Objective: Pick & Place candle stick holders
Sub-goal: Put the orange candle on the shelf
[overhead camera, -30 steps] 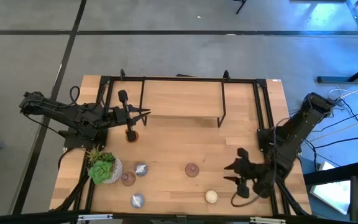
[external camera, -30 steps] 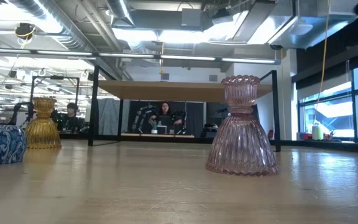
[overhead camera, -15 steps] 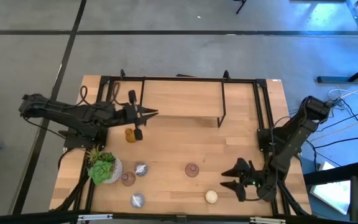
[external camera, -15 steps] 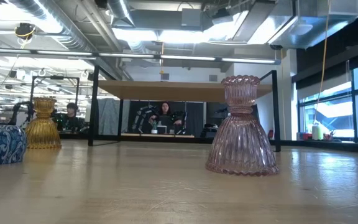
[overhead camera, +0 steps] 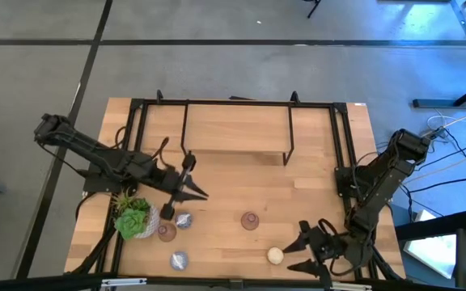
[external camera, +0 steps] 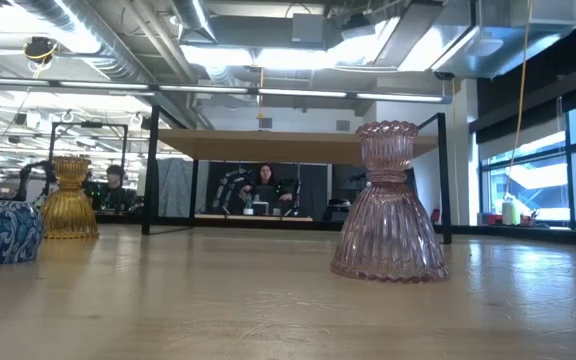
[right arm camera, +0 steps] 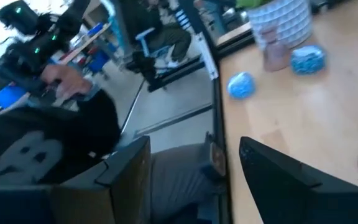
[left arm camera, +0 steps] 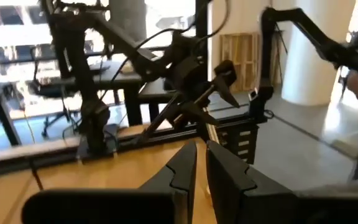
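On the front half of the table [overhead camera: 241,153], five holders sit loose; nothing looks sorted yet. Left gripper [overhead camera: 186,194], nearly closed and empty, hangs near the silvery-blue holder [overhead camera: 184,220]. Right gripper [overhead camera: 302,250], spread wide, faces the cream-white holder [overhead camera: 274,256].

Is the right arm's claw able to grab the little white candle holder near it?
Probably yes. The right gripper is open and hangs well above the cream-white holder, with nothing in the way.
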Controlling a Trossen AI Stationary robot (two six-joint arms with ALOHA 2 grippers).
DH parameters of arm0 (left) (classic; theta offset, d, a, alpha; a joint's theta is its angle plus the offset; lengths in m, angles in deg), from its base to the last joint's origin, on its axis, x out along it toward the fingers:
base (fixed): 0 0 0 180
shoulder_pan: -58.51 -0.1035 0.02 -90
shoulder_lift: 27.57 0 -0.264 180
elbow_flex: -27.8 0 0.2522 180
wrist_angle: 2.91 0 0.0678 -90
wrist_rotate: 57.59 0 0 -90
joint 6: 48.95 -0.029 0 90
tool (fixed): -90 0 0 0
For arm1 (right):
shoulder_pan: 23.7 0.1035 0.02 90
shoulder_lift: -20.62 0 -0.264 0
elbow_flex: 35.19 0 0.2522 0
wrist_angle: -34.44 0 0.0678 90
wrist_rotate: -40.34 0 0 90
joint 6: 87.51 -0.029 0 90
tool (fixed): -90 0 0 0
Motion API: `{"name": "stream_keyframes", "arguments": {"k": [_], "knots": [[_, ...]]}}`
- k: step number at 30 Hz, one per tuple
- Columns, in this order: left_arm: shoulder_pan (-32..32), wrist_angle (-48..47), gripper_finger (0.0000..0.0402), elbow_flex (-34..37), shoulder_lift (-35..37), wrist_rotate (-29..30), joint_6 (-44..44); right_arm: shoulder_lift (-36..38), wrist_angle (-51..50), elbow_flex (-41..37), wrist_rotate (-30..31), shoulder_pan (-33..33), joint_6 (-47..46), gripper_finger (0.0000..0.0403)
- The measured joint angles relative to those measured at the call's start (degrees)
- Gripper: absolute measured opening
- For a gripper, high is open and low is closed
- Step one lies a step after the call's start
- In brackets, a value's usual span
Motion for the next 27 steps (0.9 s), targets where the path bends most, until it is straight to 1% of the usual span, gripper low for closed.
{"name": "stream_keyframes", "arguments": {"k": [4, 6, 8, 13, 17, 23, 27], "knots": [[1.8, 0.1, 0.0031, 0.0, 1.1, 1.5, -4.2, 0.5, -0.9, 0.0, -2.3, -0.3, 2.4, 0.0250], [1.8, 0.0, 0.0031, 0.0, 1.7, 2.2, -5.7, 0.7, -1.1, 0.0, -2.6, -0.5, 5.0, 0.0250], [1.7, 0.0, 0.0031, 0.0, 2.1, 3.0, -6.5, -0.3, -2.4, 0.0, -3.5, -0.5, 5.1, 0.0250], [0.6, -0.7, 0.0031, 0.0, 2.4, 3.1, -7.4, -5.0, -4.5, 0.0, -0.8, 0.1, 2.5, 0.0254], [-0.2, -1.0, 0.0031, 0.0, 2.1, 3.1, -6.3, -9.5, -4.9, 0.0, 0.2, 0.1, 1.0, 0.0281], [-0.3, -1.6, 0.0031, 0.0, 2.1, 3.0, -4.3, -12.6, -7.5, 0.0, 0.1, 1.6, -0.5, 0.0343], [-0.3, -2.0, 0.0031, 0.0, 2.1, 3.0, -4.2, -13.6, -13.6, 0.0, 3.8, 3.1, -0.8, 0.0372]]}}
